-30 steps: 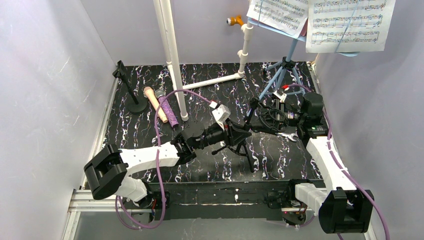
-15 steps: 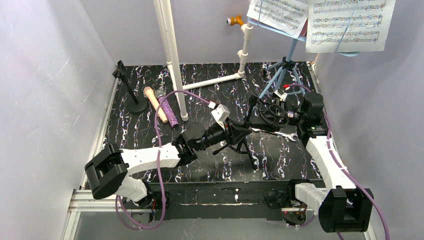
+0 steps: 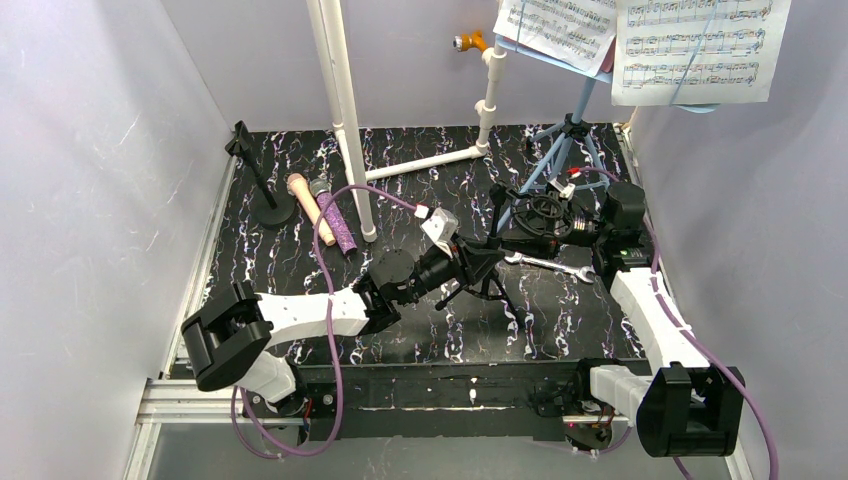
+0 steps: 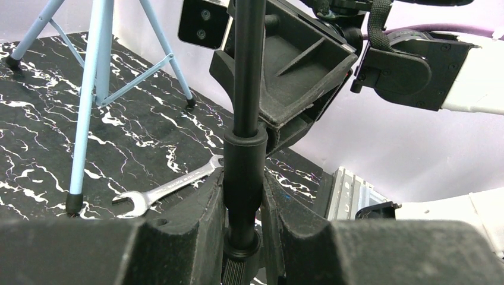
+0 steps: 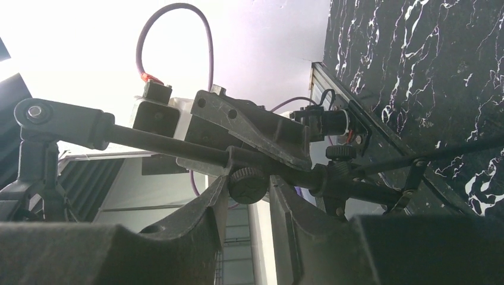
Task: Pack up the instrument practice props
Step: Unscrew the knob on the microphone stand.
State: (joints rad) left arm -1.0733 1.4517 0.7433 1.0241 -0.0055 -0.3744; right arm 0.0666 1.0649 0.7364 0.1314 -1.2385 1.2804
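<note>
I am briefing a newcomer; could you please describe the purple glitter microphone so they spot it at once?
Find the tall white plastic pipe rising from the black marbled table. Left of its foot two microphones lie side by side. The purple glitter microphone is the one nearer the pipe, sparkly, unlike the smooth peach microphone.
</note>
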